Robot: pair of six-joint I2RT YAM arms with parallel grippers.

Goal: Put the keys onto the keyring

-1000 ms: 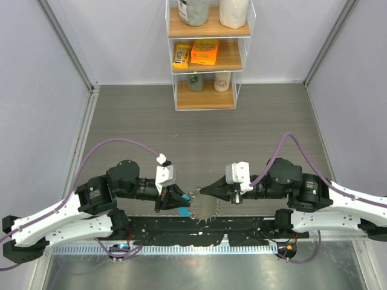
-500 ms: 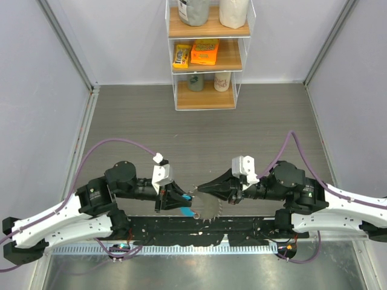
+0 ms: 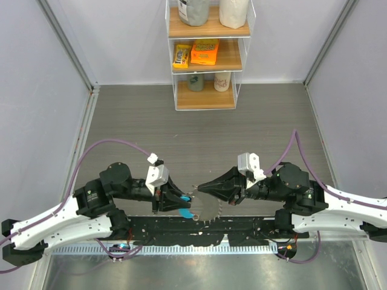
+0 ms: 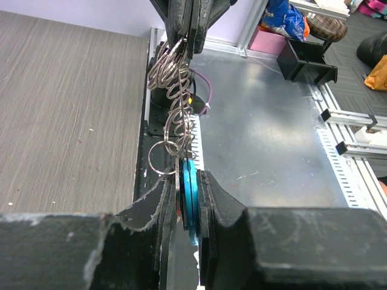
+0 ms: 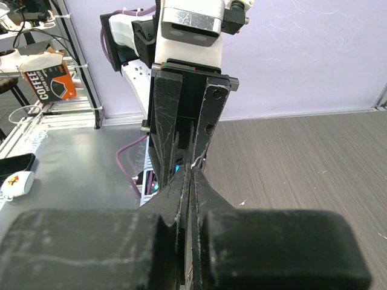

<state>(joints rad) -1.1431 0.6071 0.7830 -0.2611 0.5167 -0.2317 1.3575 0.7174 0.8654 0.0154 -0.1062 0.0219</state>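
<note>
You're loosening the left jaws around the blue crescent plastic tag [image 4: 189, 199], grip unclear; the clenched right jaws are carrying the silvery wire keyring [image 4: 175, 90].

Grey wood-grain tabletop [image 3: 205, 133] — pale lilac walls [image 3: 121, 36], stocked shelf unit [image 3: 205, 101] behind.

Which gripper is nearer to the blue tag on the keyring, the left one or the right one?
Left. The left gripper has the blue tag between its jaws; the right gripper pinches the keyring farther along.
</note>
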